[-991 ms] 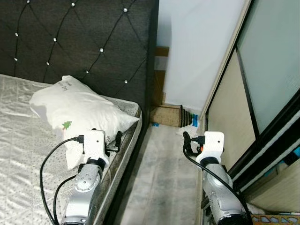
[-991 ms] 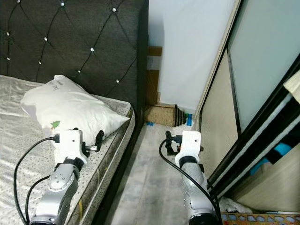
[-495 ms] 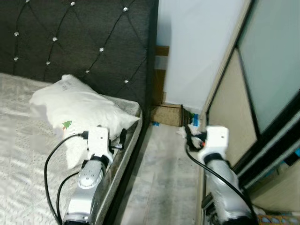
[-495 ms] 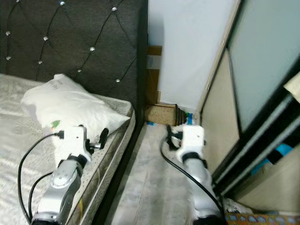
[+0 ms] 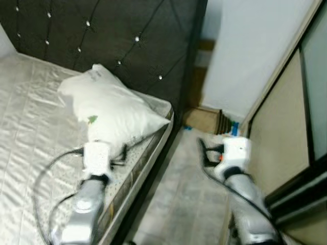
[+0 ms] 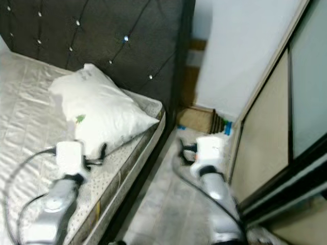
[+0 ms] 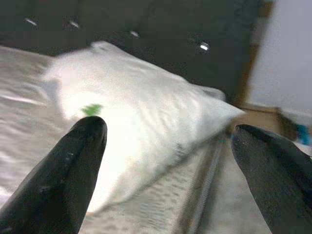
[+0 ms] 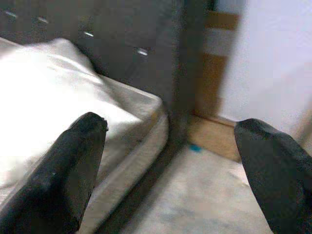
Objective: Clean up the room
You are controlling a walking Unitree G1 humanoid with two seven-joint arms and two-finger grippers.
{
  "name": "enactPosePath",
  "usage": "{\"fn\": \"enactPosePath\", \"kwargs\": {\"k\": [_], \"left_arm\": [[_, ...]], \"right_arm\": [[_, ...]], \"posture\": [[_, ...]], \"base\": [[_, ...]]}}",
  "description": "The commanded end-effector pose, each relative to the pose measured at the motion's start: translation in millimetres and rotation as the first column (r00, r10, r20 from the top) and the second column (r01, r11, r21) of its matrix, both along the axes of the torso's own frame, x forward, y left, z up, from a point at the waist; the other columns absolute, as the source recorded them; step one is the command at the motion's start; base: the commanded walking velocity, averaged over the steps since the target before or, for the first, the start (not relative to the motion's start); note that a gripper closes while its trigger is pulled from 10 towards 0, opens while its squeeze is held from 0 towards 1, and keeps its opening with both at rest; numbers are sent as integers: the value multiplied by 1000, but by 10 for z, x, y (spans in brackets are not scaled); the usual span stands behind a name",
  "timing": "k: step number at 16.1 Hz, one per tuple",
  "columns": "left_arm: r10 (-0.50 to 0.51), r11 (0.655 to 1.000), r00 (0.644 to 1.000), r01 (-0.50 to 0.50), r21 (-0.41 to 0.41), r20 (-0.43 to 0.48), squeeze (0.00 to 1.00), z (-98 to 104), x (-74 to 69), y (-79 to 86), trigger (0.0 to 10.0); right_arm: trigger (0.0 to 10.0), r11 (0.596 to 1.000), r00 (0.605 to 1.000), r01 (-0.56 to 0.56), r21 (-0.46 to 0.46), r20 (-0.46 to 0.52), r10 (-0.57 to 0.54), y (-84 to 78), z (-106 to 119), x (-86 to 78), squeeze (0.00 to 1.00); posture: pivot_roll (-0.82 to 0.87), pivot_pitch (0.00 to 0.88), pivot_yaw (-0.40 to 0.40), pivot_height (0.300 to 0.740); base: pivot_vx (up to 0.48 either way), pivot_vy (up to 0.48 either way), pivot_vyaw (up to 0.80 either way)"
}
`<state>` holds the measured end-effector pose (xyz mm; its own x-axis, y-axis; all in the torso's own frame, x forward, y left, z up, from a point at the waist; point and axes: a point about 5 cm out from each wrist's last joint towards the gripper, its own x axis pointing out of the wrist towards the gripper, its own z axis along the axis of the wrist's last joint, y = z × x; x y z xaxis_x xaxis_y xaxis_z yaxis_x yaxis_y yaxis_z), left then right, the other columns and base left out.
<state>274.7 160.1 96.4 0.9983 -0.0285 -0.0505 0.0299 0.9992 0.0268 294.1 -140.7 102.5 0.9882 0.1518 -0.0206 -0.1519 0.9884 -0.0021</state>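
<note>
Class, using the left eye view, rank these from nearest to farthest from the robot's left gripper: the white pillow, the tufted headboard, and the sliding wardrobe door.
1. The white pillow, on the mattress just ahead of the left gripper.
2. The tufted headboard, upright behind the pillow at the bed's head.
3. The sliding wardrobe door, across the floor gap on the robot's right side.

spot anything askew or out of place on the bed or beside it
The white pillow lies crooked on the mattress, one corner poking over the bed's edge beside the headboard. Some items sit on the floor in the corner, too blurred to identify.
</note>
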Motion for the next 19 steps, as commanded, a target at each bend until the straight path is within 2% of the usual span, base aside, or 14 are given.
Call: {"fn": "enactPosePath", "kwargs": {"k": [1,4,6,8,9,10,12,14,19], "left_arm": [[-12,1000,1000,12,-6,25,0,51,-9,-32,10000],[-27,999,1000,28,-27,14,0,52,-14,-20,10000],[-12,1000,1000,12,-2,9,0,59,-10,-18,10000],[36,998,999,-36,59,1,0,59,-14,-13,10000],[-27,999,999,26,34,37,0,78,-16,-40,10000],[-11,999,999,10,43,34,0,70,-18,-27,10000],[-27,1000,999,27,3,31,0,70,-16,-43,10000],[-9,999,999,7,33,49,0,89,-9,-41,10000],[-20,1000,996,20,11,83,0,150,35,26,10000]], "right_arm": [[10000,1000,1000,24,-3,-7,-24,-93,0,-12,0],[10000,1000,1000,22,2,-9,-22,-89,2,-3,0],[10000,1000,1000,22,2,-8,-22,-89,11,14,0],[10000,1000,1000,14,4,-7,-14,-73,13,32,0],[10000,1000,1000,11,4,-6,-11,-62,12,34,0],[10000,1000,1000,6,7,-7,-6,-49,8,34,0],[10000,1000,1000,-1,11,-8,1,-30,1,30,0],[10000,1000,1000,-18,23,-6,18,0,1,32,0],[10000,999,1000,-22,35,8,22,29,40,101,0]], "posture": [[-6,107,-11,740],[-6,98,-9,740],[-6,98,-9,740],[-3,92,-7,740],[-3,90,-6,740],[-3,88,-6,740],[-1,84,-5,740],[-2,76,-3,740],[8,79,-2,740]], "base": [[0,0,800],[0,0,800],[0,0,800],[0,0,800],[0,0,800],[0,0,800],[0,0,800],[0,0,800],[0,0,800]]}}
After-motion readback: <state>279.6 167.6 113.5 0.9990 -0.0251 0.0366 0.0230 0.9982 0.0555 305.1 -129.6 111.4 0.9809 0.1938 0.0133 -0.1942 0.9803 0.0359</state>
